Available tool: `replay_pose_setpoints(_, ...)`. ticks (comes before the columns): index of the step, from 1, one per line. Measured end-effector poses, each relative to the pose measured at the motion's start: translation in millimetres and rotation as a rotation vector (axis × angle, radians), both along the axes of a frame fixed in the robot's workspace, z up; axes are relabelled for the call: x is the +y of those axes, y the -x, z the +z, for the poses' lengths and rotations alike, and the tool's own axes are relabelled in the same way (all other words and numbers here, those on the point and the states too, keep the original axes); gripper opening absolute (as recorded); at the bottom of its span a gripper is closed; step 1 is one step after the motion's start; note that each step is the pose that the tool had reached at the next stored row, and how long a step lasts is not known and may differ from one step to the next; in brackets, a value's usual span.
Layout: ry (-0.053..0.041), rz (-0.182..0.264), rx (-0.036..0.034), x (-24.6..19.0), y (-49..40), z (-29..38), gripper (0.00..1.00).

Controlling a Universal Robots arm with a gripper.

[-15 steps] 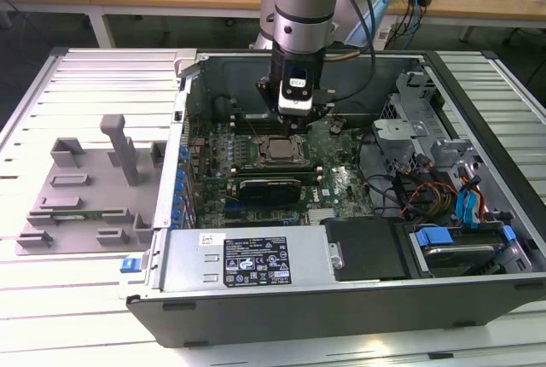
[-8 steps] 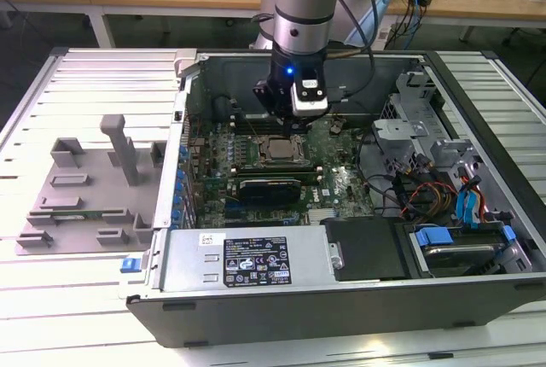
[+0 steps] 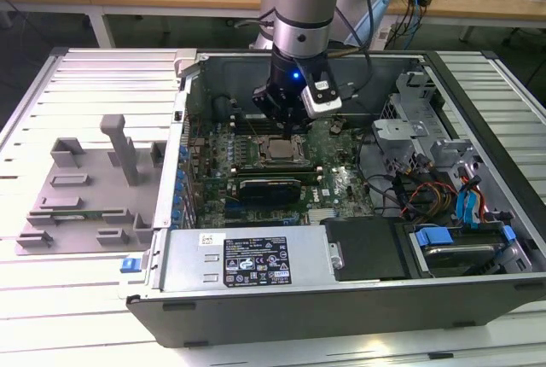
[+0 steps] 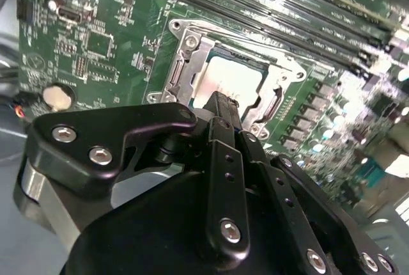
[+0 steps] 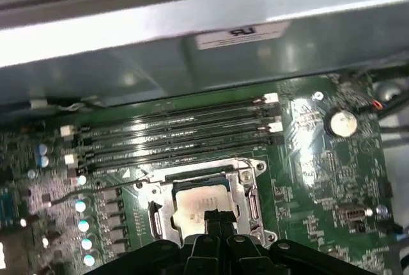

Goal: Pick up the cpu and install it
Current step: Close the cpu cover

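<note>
The cpu [image 3: 277,148], a small square chip with a silvery top, lies flat inside the open metal socket frame [image 4: 185,51] on the green motherboard [image 3: 337,183]. Both wrist views show the cpu [image 4: 230,80] [image 5: 192,199] seated level within the frame. My gripper [image 3: 286,131] hangs straight down over it inside the computer case [image 3: 256,265]. Its black fingertips [image 4: 223,103] [image 5: 217,216] are pressed together right at the cpu's edge, with nothing between them. I cannot tell whether they touch the chip.
Memory slots [image 5: 179,134] run beside the socket toward the case wall. A coin battery [image 5: 342,121] sits on the board. Drive bays and cables [image 3: 426,188] crowd the exterior view's right. A grey plastic fixture tray [image 3: 85,188] stands outside the case on the exterior view's left.
</note>
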State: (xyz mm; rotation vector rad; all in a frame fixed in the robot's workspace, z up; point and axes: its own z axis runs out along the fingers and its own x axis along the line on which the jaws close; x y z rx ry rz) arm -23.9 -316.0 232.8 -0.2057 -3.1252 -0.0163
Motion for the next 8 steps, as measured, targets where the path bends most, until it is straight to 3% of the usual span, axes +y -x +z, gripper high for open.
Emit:
replay_pose_setpoints(2,0.0002,0.058,0.0001,0.0,0.0,-0.7,0.11)
replay_pose_setpoints(8,0.0,0.059,-0.0001,-2.8,0.0,-1.0,0.11)
